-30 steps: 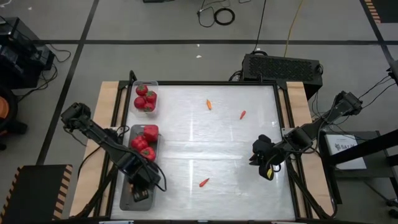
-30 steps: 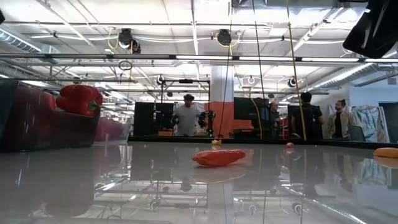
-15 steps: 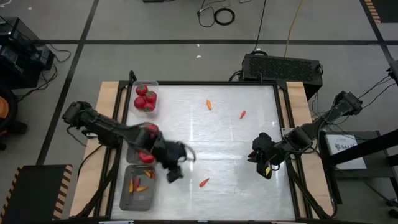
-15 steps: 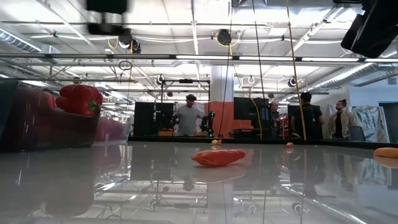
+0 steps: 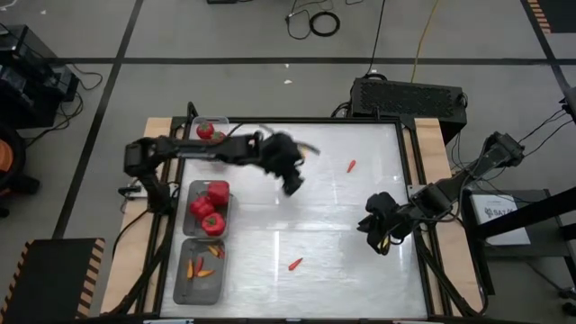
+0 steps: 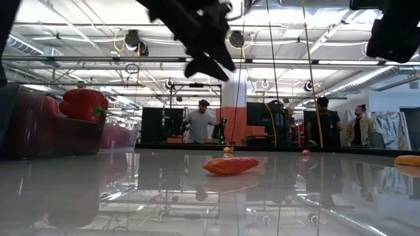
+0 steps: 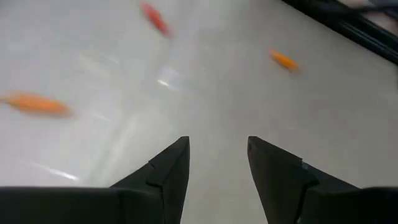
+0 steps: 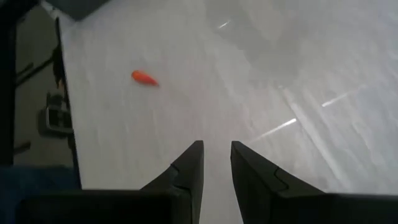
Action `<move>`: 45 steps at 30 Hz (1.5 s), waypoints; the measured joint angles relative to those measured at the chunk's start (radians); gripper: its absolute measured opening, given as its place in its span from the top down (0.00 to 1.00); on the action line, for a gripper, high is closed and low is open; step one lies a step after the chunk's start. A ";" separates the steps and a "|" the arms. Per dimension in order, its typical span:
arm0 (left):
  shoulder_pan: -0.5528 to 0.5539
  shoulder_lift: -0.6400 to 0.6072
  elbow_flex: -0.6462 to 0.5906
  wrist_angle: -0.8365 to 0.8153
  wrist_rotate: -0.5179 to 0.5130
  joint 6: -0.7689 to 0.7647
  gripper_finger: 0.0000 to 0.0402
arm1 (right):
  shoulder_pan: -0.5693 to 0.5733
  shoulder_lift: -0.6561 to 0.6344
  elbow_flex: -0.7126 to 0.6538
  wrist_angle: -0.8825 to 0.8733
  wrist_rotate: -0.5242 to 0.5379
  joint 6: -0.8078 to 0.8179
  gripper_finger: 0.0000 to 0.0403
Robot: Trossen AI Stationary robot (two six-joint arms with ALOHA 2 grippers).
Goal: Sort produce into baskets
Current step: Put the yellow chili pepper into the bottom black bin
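Your three baskets (image 5: 206, 209) line the bench's (image 5: 324, 225) left edge, holding red peppers (image 5: 209, 200) and chilies. Right of them, your left end effector (image 5: 293, 184) hovers, fingers spread, empty. Loose chilies (image 5: 295, 264) lie beyond. Farthest from the baskets, your right end effector (image 5: 374, 236) hangs narrowly parted, empty.

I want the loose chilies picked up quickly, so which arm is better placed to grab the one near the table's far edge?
Left. The left gripper is open and empty, out over the far middle of the table beside that spot. The right gripper hangs empty by the right edge, farther off.
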 joint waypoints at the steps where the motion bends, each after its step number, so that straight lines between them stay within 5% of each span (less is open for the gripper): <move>1: 0.027 0.034 0.040 -0.004 -0.032 0.014 0.58 | -0.003 0.001 0.000 -0.004 0.007 0.018 0.82; 9: 0.212 0.302 0.317 -0.108 -0.085 0.015 0.58 | -0.078 0.000 0.000 -0.028 0.020 0.077 0.82; 19: 0.274 0.484 0.359 -0.115 -0.110 0.028 0.58 | -0.179 -0.001 0.000 -0.031 0.014 0.049 0.82; 45: 0.187 0.487 0.360 -0.121 -0.226 -0.024 0.65 | -0.260 -0.038 0.001 -0.046 -0.079 -0.082 0.82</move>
